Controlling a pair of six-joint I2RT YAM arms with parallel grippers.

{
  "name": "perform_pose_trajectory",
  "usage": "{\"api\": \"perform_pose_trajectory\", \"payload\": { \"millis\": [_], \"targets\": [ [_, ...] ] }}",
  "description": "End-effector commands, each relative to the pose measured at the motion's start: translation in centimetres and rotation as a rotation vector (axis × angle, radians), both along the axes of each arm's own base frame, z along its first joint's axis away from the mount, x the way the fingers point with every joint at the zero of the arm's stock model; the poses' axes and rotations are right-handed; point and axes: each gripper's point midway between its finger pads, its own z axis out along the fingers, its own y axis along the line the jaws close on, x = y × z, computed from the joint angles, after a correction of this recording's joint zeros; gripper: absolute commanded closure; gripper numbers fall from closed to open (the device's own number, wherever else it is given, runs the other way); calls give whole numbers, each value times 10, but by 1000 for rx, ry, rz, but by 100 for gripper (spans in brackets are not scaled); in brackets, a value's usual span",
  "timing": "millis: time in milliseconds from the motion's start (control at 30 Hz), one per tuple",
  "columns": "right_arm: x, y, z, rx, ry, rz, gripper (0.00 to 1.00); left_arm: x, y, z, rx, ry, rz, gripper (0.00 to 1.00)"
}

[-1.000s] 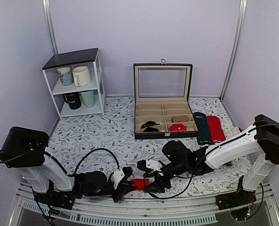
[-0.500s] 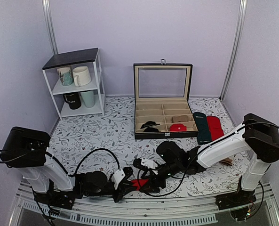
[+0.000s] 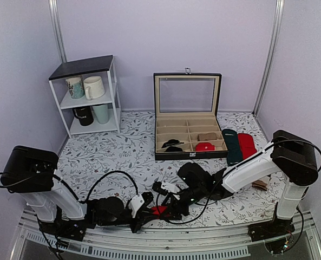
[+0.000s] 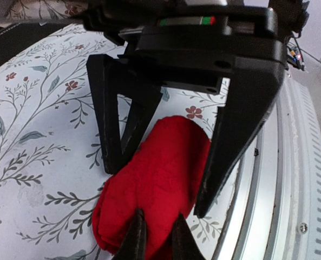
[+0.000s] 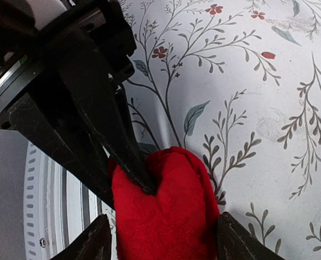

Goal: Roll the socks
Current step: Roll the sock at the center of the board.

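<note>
Fingertips (image 4: 135, 242) of our left gripper (image 4: 156, 242) are nearly closed, and they pinch a fold of the socks (image 4: 160, 162). The socks lie as 1 short, thick red bundle on the flowered cloth (image 4: 35, 124), just beside the ribbed metal rail (image 4: 282, 179) at the near edge of the table. We judge that this pinch is there to stop the bundle from unrolling. Our right gripper (image 5: 168, 241) is spread wide, with its 2 fingers (image 4: 236, 141) standing on either side of the bundle and close to it; whether they touch the knit, we cannot tell. This wide stance probably lets us press or tuck the loose end. We see only red knit and no beige end, so the roll seems almost finished. The risk is that it opens when the left gripper lets go.
</note>
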Motion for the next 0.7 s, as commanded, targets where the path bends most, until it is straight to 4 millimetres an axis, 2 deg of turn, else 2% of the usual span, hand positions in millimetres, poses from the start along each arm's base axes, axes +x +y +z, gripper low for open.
{"api": "perform_pose_trajectory", "payload": {
  "millis": [0,100,200,267,333,467,667],
  "targets": [
    [-2,-19,-26,-96,35,-38,35,-20,56,-80,343,114,-46,98],
    [13,-24,-9,-61,-59,-107,34,-21,55,-81,345,115,-49,98],
    [21,-29,30,67,-197,-129,34,-21,54,-82,349,116,-53,98],
    [18,-38,56,188,-301,-105,34,-21,54,-84,353,118,-54,99],
    [12,-46,74,275,-400,-72,33,-21,54,-84,353,123,-54,98],
    [5,-49,78,282,-495,-8,33,-21,55,-84,354,124,-52,99],
    [-7,-34,65,229,-493,103,33,-22,54,-85,357,128,-55,99]
  ]
}}
